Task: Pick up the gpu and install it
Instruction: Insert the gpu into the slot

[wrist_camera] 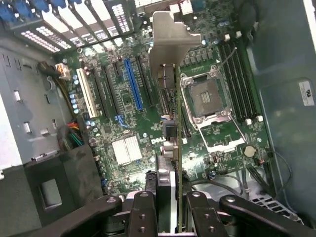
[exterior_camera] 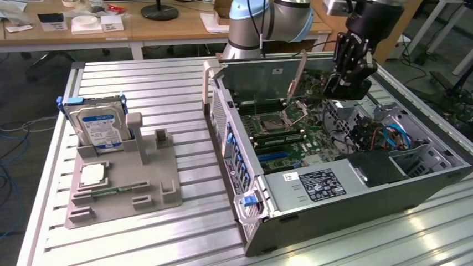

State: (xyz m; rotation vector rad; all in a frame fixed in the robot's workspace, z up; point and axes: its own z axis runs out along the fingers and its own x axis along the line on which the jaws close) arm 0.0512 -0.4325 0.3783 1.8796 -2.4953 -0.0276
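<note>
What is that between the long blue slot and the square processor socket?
In the wrist view, the gpu, gripped edge-on by the gripper, hangs over the motherboard there.

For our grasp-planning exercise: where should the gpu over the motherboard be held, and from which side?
Probably pinch its two flat faces at the upper edge, from above, as the gripper does. The gpu is thin and stands on edge, lower edge facing the motherboard, metal bracket left free.

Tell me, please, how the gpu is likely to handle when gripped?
Probably stiff: the gpu looks straight, clamped edge-on by the gripper. Likely light, being so thin. It might pivot, since its metal bracket juts far from the grip.
</note>
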